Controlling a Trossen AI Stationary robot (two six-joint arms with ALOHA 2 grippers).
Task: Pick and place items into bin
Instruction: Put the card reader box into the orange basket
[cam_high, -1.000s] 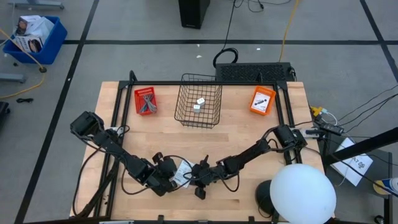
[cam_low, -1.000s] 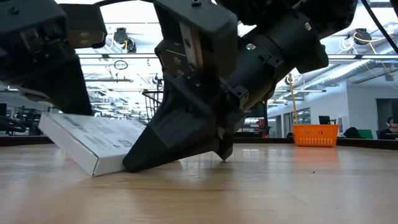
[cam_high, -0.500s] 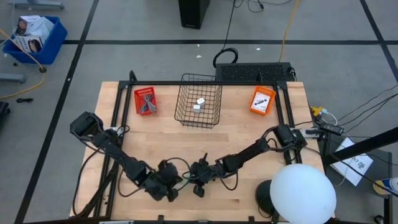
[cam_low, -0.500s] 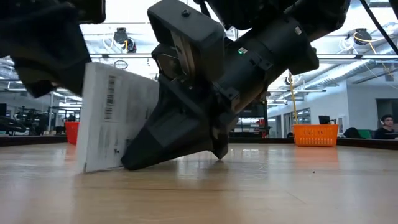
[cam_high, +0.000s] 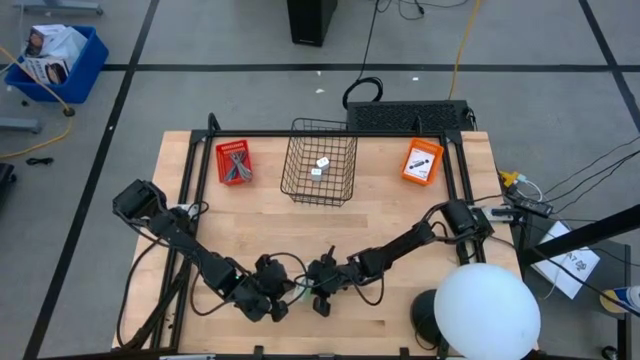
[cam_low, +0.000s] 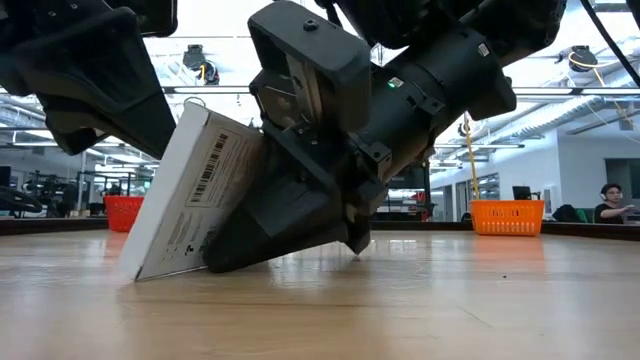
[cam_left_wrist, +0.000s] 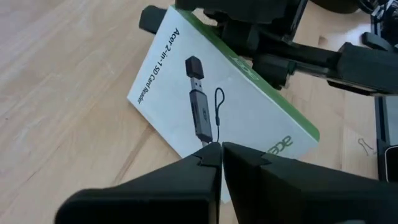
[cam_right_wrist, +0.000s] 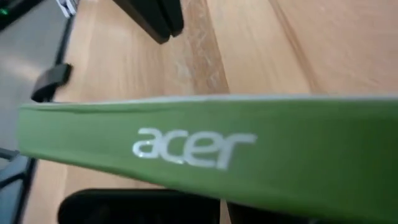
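Observation:
A white printed packet (cam_low: 190, 195) with a green side (cam_right_wrist: 249, 137) stands tilted on its lower long edge on the table near the front edge. It lies between my two grippers and leans toward my right gripper (cam_low: 290, 215). Its printed face (cam_left_wrist: 205, 93) shows a card reader. My left gripper (cam_left_wrist: 221, 148) is shut, with its tips at that face. My right gripper (cam_high: 315, 288) is shut behind the packet. Two white cubes (cam_high: 320, 166) lie in the wire basket (cam_high: 320, 185). My left gripper's shut fingertips rest on the packet's printed face (cam_left_wrist: 210, 138), near its middle, coming slantwise from above and the table's left. My right gripper's fingers (cam_low: 270, 230) lie low along the table, coming from the right. The packet's back leans on them, its green side (cam_right_wrist: 186, 146) across them.
A red bin (cam_high: 234, 162) stands left of the basket and an orange bin (cam_high: 422, 160) right of it, all at the far edge. A white round lamp head (cam_high: 487, 310) covers the near right corner. Bare wood lies between the bins and the grippers.
The packet lay low and almost flat, then tipped up nearly upright on its lower edge. It now leans back onto my right gripper's fingers. My left gripper has gone toward the right and the near edge, following the packet's upper part.

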